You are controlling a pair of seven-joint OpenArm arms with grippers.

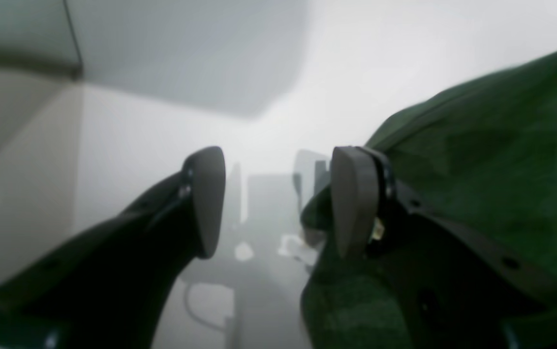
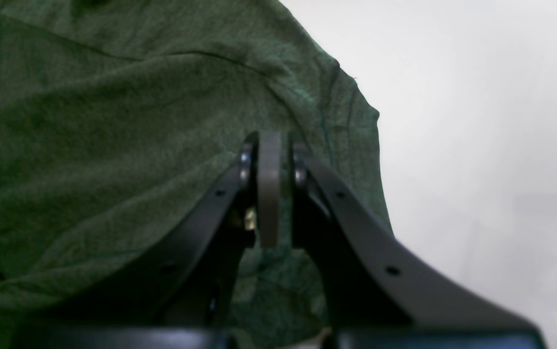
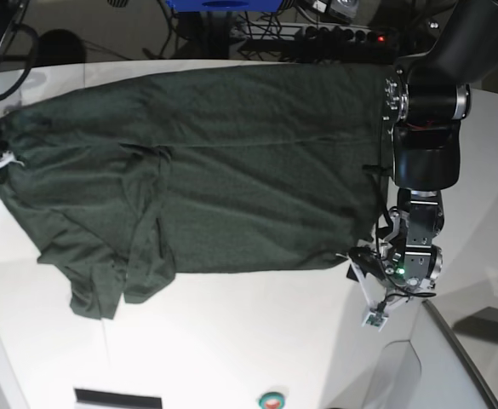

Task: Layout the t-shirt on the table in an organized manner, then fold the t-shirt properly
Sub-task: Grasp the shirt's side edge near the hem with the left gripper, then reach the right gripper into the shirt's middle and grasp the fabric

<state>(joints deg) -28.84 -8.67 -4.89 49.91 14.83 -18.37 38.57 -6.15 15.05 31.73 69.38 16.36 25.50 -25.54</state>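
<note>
One t-shirt (image 3: 223, 170) is lying across the table (image 3: 231, 341); left gripper (image 1: 278, 203) is gaping beside its edge, right gripper (image 2: 270, 194) is sitting closed over it.

The left gripper (image 1: 278, 203) fills the lower frame, its jaws standing wide apart with nothing between them. The dark green t-shirt (image 1: 501, 160) bunches against the right-hand jaw, lying on the white table (image 1: 380, 58)

You see the dark green t-shirt (image 3: 214, 162) spread wide across the white table (image 3: 231, 349), reaching its far edge, one sleeve rumpled.
</note>
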